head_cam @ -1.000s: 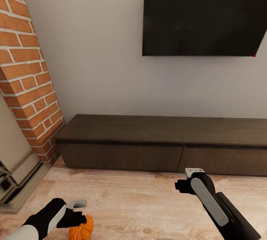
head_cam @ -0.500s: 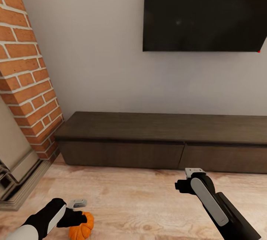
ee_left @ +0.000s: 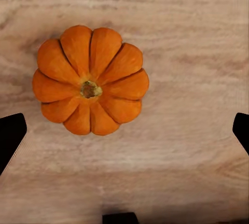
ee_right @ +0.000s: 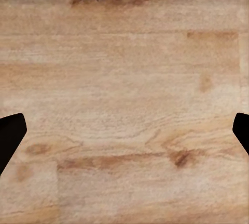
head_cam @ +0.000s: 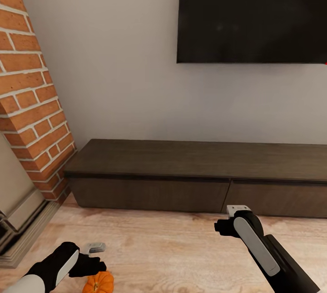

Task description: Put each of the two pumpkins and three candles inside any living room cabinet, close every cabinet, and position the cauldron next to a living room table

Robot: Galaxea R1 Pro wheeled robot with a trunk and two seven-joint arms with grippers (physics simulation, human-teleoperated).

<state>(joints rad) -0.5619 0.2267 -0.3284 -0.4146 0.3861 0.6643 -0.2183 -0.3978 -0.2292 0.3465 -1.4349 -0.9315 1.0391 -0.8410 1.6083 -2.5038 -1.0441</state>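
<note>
- Head view: the pumpkin sits on the floor at 7 o'clock, cut off by the frame's edge under the left gripper. The cabinet is closed.
- Left wrist view: the whole pumpkin shows, with the fingers wide and apart from it.
- Right wrist view: the right gripper is wide over bare floor.

We see a black television mounted on the grey wall. A brick chimney rises beside it, above light wooden floor.
</note>
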